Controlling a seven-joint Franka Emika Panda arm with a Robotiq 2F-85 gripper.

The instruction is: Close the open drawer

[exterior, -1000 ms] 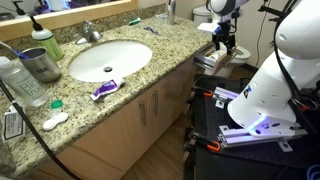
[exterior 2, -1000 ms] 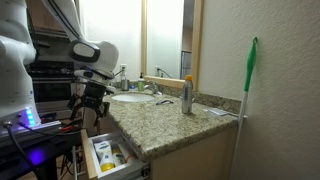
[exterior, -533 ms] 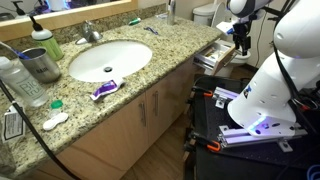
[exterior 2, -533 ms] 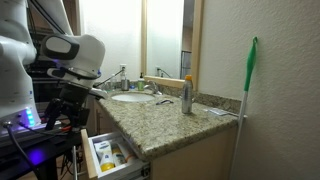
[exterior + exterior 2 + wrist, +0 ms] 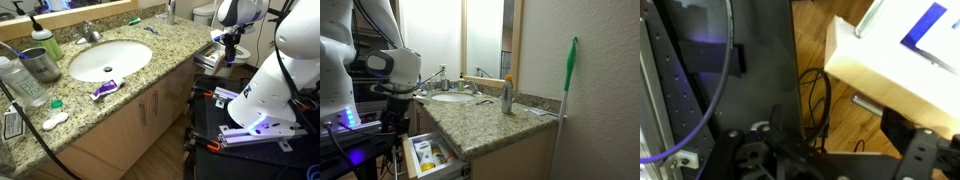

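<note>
The open drawer (image 5: 212, 53) sticks out from the end of the granite vanity. In an exterior view it shows small items inside (image 5: 430, 155). In the wrist view its light wooden front (image 5: 890, 62) sits at the upper right, the metal handle below it. My gripper (image 5: 231, 55) hangs just outside the drawer front, pointing down. In an exterior view the gripper (image 5: 388, 122) is left of the drawer. In the wrist view the gripper (image 5: 830, 160) has its jaws wide apart with nothing between them; one dark fingertip (image 5: 918, 150) is below the handle.
The granite countertop (image 5: 165, 50) holds a sink (image 5: 108, 60), bottles (image 5: 20, 80), a metal cup (image 5: 40, 65) and a purple tube (image 5: 103, 89). The robot's black base with cables (image 5: 235, 125) stands next to the drawer. A green broom (image 5: 569, 80) leans on the wall.
The arm has swung from above the drawer out past its front, then dropped lower beside it. The drawer has not moved.
</note>
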